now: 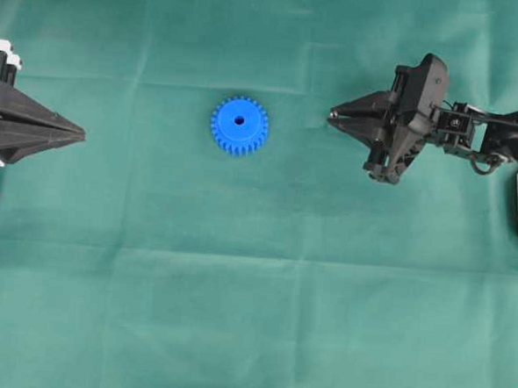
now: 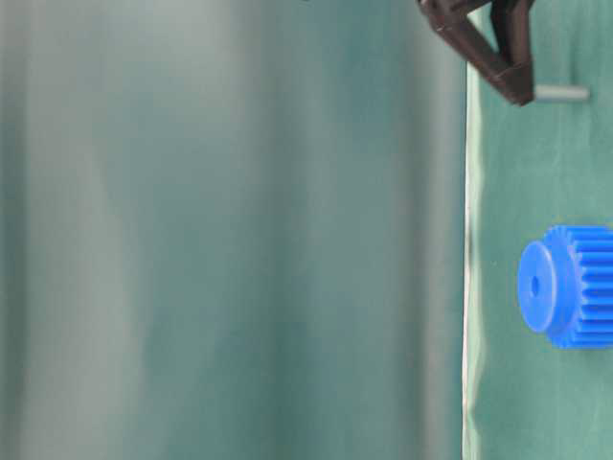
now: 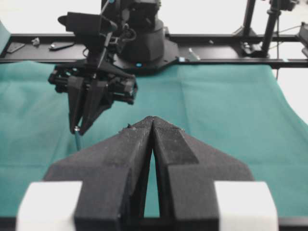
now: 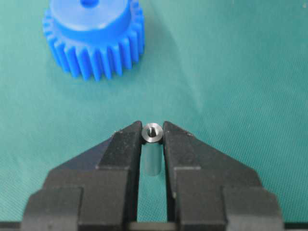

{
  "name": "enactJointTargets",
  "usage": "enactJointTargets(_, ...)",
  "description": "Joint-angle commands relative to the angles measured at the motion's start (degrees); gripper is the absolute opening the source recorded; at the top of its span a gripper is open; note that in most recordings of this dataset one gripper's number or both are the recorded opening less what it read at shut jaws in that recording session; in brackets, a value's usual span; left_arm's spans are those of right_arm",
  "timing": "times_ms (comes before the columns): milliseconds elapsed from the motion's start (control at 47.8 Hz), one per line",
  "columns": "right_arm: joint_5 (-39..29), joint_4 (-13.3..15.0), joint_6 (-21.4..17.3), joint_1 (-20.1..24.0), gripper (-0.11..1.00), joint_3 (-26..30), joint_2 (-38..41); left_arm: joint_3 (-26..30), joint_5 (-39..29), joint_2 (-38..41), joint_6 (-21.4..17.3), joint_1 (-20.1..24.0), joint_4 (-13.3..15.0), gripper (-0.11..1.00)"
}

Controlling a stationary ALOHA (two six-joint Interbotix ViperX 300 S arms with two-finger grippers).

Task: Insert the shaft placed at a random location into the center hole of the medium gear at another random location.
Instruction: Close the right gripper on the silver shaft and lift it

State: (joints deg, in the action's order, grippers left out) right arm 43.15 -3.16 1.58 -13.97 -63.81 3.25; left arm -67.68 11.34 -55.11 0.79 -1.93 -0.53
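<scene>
A green cloth covers the desk [image 1: 250,334]. The left gripper [image 1: 80,134] sits at the left edge with its jaws pressed together, holding nothing. The right gripper [image 4: 153,131] is clamped on the shaft [image 4: 152,149], pinching the silvery pin upright between its fingertips. Ahead of that gripper and a little to its left, well apart from it, the blue medium gear [image 1: 239,125] lies flat on the cloth, its center hole [image 1: 240,119] facing up. The pin's lower end seems to touch the cloth, though that's hard to judge.
</scene>
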Motion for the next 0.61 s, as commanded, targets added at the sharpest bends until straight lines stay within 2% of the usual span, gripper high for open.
enactJointTargets(0,-1.67,-0.09,0.35,-0.26,0.14,1.49,-3.34,1.41,0.35,0.18,0.00,-0.09,-0.18,0.00)
enactJointTargets(335,-13.54,0.62,0.79,0.53,0.14,5.01,-11.07,1.32,0.35,0.35,0.00,-0.09,-0.18,0.00)
enactJointTargets(586,-15.21,0.62,0.79,0.70,0.14,5.63,-11.25,1.32,0.26,0.53,0.00,-0.18,-0.18,0.00)
